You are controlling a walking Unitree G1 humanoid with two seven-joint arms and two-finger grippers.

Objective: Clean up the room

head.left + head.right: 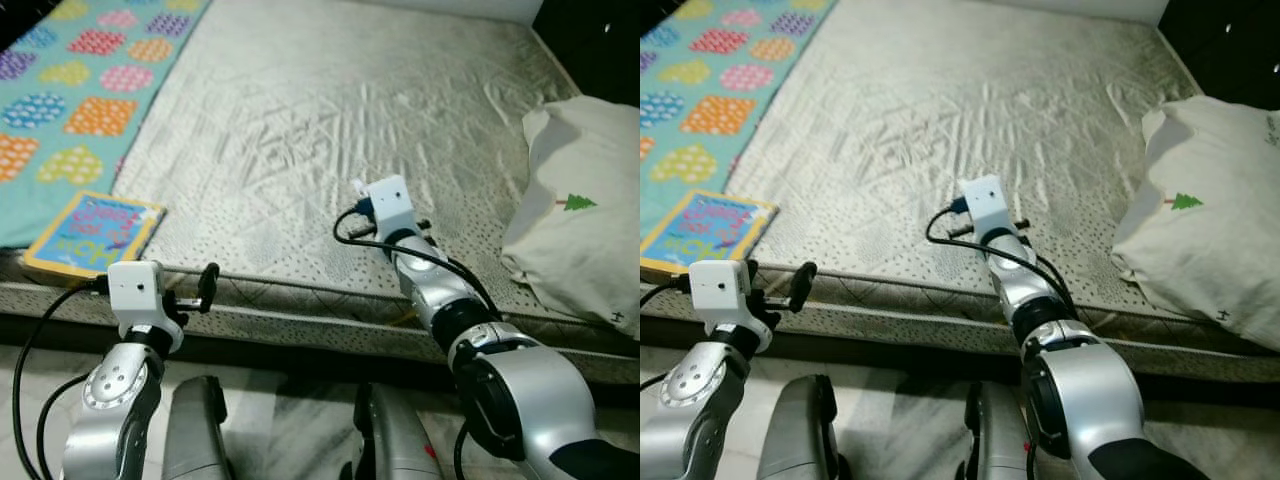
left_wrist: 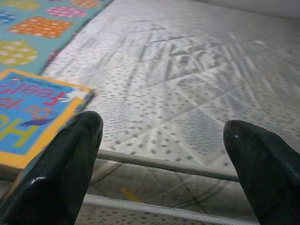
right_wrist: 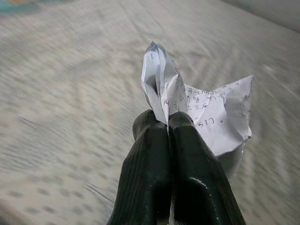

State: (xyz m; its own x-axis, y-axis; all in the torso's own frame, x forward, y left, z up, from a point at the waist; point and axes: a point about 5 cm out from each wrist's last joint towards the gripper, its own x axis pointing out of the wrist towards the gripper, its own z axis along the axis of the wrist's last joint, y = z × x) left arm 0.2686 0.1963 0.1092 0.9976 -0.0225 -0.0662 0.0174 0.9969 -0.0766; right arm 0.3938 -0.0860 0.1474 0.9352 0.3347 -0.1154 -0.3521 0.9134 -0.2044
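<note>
Right gripper (image 3: 168,123) pinched tight on a crumpled paper scrap (image 3: 206,110), white with small printed text, fingers pressed together with the paper sticking out past the tips. In the left eye view the same scrap (image 1: 358,187) shows as a small white bit just beyond the white wrist camera block, centre of frame, held over the grey quilted mattress (image 1: 330,110). Right arm reaches up from lower right of frame across the mattress edge.

Left gripper (image 2: 164,140) spread wide, nothing between the fingers, one black finger (image 2: 61,164) at lower left of the wrist view and the other at lower right. It sits at the near edge of the mattress, lower left of the left eye view (image 1: 190,290), just beside a children's board book (image 1: 92,233) with a yellow border and blue cover. Book lies flat on the mattress corner at left, its far side touching a teal blanket (image 1: 70,90) with coloured dotted patches, upper left of frame.

White pillow (image 1: 575,230) with a small green tree print at right edge of frame, on the mattress, well apart from both grippers. Robot's grey legs at bottom centre, over pale floor
</note>
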